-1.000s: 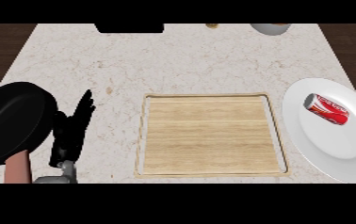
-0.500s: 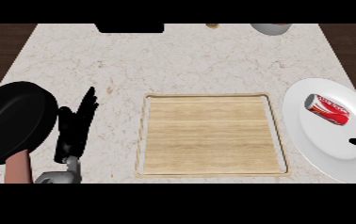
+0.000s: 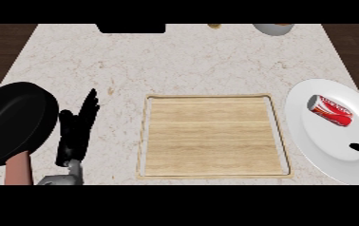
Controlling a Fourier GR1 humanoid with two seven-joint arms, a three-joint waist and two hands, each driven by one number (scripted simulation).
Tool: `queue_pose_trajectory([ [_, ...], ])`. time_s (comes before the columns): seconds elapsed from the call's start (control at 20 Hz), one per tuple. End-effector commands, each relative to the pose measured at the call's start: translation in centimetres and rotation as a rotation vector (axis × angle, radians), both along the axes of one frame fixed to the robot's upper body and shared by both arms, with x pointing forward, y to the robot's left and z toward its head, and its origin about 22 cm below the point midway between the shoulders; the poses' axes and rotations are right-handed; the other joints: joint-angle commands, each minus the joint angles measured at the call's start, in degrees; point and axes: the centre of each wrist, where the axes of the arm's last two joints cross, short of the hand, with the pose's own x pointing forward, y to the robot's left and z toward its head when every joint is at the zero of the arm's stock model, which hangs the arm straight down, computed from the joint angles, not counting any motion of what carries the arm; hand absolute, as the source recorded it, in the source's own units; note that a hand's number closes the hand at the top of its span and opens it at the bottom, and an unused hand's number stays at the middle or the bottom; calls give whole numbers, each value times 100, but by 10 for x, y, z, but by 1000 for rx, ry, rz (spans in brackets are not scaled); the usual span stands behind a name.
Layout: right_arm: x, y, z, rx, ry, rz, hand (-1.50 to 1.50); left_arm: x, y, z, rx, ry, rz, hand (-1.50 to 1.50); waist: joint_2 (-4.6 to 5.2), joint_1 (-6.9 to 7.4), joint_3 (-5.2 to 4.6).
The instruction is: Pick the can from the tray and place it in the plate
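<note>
**Marble counter (image 3: 175, 63): can down on the plate, right hand to clear**

Left hand (image 3: 73, 135): fingers (image 3: 89, 107) straight and released, holding nothing. It rests between the black frying pan (image 3: 24, 118) and the wooden tray (image 3: 210, 135). You have no use for it in this step.

Right hand (image 3: 354, 147): only a black sliver shows at the view's right edge, over the white plate (image 3: 308, 135). You cannot tell whether it is released or clenched. It is apart from the red can (image 3: 331, 110), which lies on its side, slanted, in the plate's upper half. The tray holds nothing.

Judgement: the placing looks done, so the step in hand is getting your right hand clear.
- Draw it up and back toward the lower edge, away from the can and never across it.
- A can on its side will likely roll if brushed, and the plate's rim looks shallow.
- Keep the wrist off the rim so the plate does not shift.

Count:
- One can, one plate, one tray, one frying pan.
- Along the far edge: one grey bowl (image 3: 272, 28), one dark block (image 3: 131, 28) and one small brown item (image 3: 214, 25), too small to name.
- Two hands, one in full and one as a sliver.
</note>
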Motion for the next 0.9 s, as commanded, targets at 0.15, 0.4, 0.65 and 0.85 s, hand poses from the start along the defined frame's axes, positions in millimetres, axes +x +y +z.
queue_pose_trajectory([
  [0.15, 2, -23, 11, -25, 36, -71, -150, 8, 3, 1, -6, 3, 2, 0, 5, 10, 2],
  [0.4, -15, -32, 3, -38, 48, -79, -150, -10, 10, -4, 0, -17, -2, 0, 5, 19, 3],
  [0.65, -38, -42, -11, -60, 60, -109, -150, 7, 16, -7, -7, -10, -7, 0, 14, 20, 7],
  [0.85, -53, -55, -5, -43, 23, -136, -150, 2, 2, -11, -10, -6, -10, 0, 15, 25, 9],
])
